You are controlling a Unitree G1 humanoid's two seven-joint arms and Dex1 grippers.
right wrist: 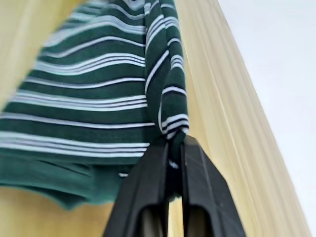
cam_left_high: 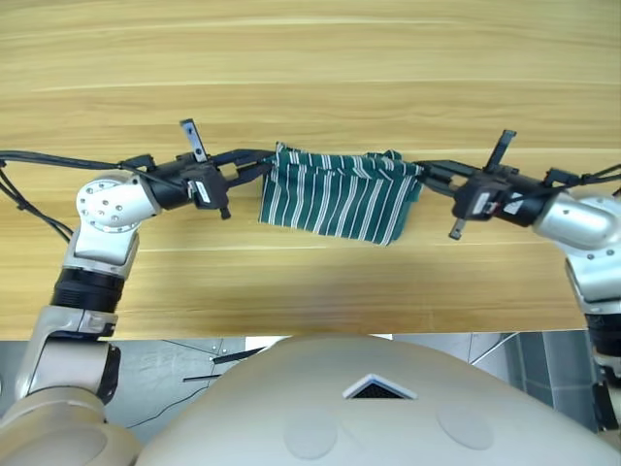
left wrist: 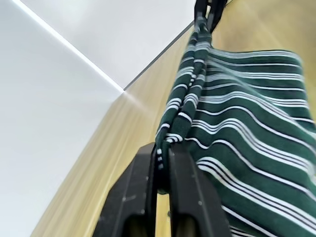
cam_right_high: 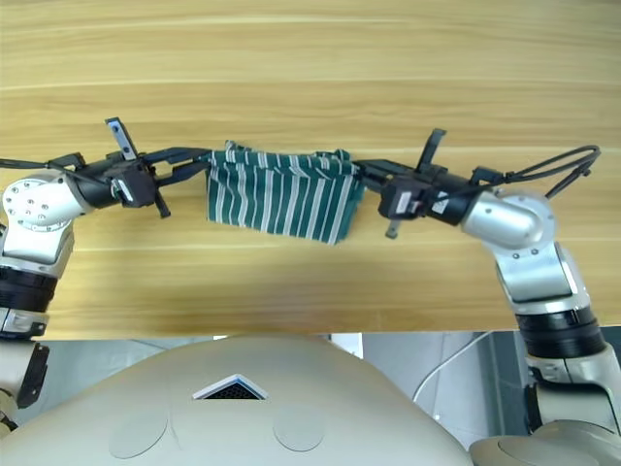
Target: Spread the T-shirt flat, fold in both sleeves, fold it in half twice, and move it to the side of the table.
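Robot holds a folded shirt over the desk. A little back from the near edge of the wooden desk (cam_left_high: 310,282), about midway along it, a green-and-white striped T-shirt (cam_left_high: 335,202) hangs stretched between the robot's two arms. It is already folded down to a small rectangle several layers thick. Its lower hem droops towards the near edge and sags further on the robot's right; whether it brushes the wood cannot be told.

Along the top edge, the left gripper (cam_left_high: 262,167) has its two fingers closed hard on the corner at the robot's left, with the bunched layers squeezed into the narrow gap between them. The right gripper (cam_left_high: 423,173) pinches the opposite corner the same way, its fingers nearly meeting through the cloth. The fabric runs fairly taut from one to the other.

The shirt looks light, soft and quite limp, with no stiffness to hold its own shape. It is not fragile, but the layers would likely slide apart or fall open if either corner were let go. The sound hold seems to be the one shown: both top corners, gripped through every layer, with a little tension between them. To set it down at the side, letting the hanging hem meet the wood first should keep the folds.

Beyond the shirt, the desk's pale planks run on towards its far edge.
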